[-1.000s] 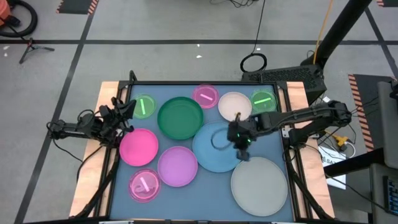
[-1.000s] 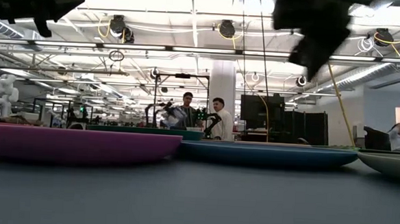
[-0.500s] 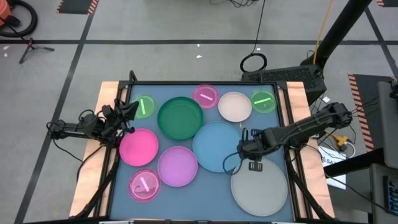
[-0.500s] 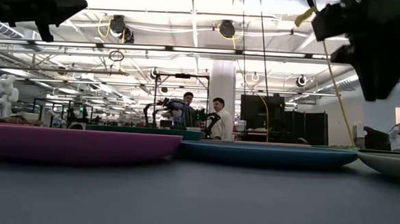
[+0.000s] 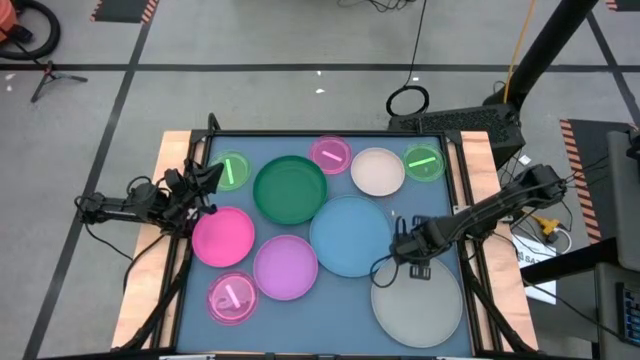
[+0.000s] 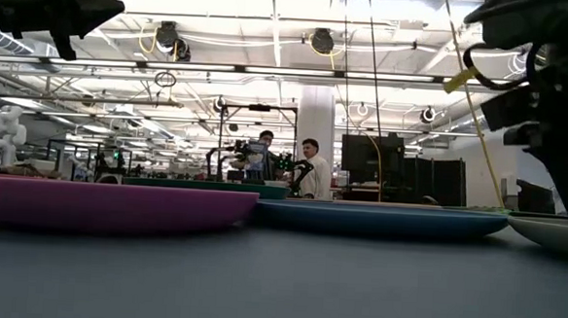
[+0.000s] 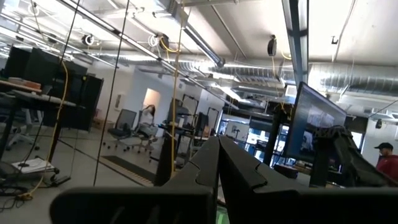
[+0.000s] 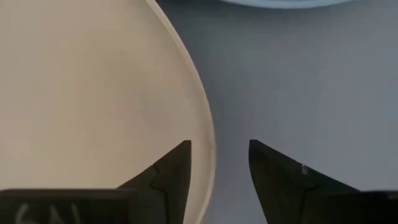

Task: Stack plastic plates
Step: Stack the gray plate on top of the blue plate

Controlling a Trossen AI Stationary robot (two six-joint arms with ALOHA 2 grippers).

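Note:
Several plastic plates lie flat on the blue-grey table (image 5: 200, 325). They include a white-grey plate (image 5: 420, 300) at the near right, a blue one (image 5: 345, 235), a dark green one (image 5: 290, 190), a pink one (image 5: 223, 236), a lilac one (image 5: 286, 267) and a cream one (image 5: 377, 171). There are also small translucent pink and green ones. My right gripper (image 8: 217, 149) points down, open, over the white-grey plate's far-left rim (image 8: 208, 134). One finger is over the plate and one over the table; no touch shows. My left gripper (image 5: 205, 178) is shut, raised at the table's left edge.
The blue plate's edge (image 8: 280, 2) lies just beyond my right gripper, with a strip of bare table (image 8: 298, 74) between it and the white-grey plate. Small translucent plates (image 5: 232, 298) (image 5: 424, 163) sit near the corners. People stand in the room far behind the table.
My right gripper has gone from above the blue plate toward the table's near right, sinking to the white-grey plate's rim, and has opened. The plates have stayed where they were.

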